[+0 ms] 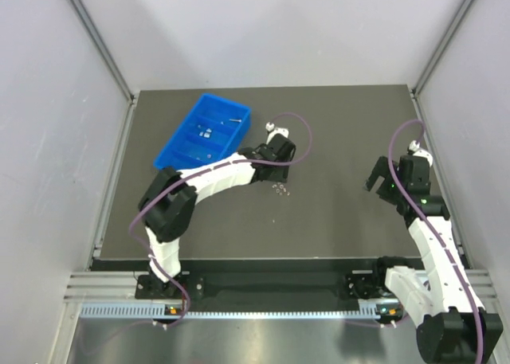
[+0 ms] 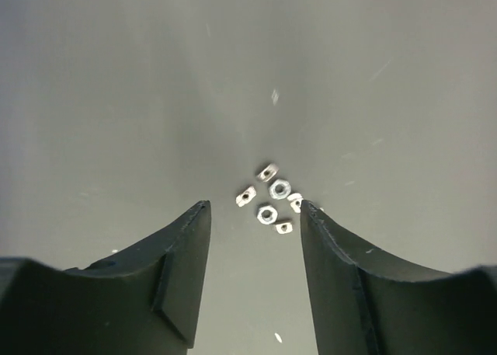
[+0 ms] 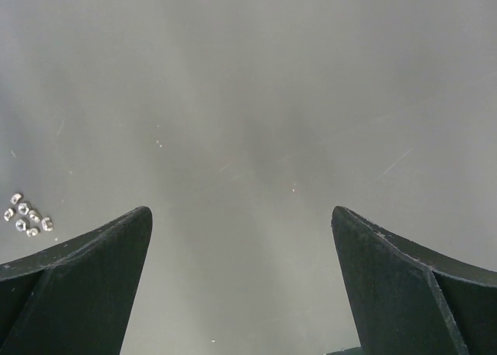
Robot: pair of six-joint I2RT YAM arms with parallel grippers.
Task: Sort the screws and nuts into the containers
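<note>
Spread left fingers (image 2: 175, 262) hover just beside the nuts (image 2: 272, 196), right fingers (image 3: 93, 277) spread too; straddle one before you pinch.

The blue plastic tray (image 1: 169, 158) sits in the upper left of the overhead view. It lies flat on the dark table (image 1: 335, 221) and is turned on a diagonal, its long side running from lower left to upper right. Cross walls split it into compartments. A thin silver screw (image 1: 236, 121) lies in the compartment at its upper right end. A few silver specks (image 1: 205, 131) lie in a middle compartment, too small for me to name. The nuts (image 2: 272, 198) lie in a tight cluster of seven on the bare table, just below centre in my left wrist view, well apart from the tray. Two are hexagonal with round holes; the rest look squarish.
</note>
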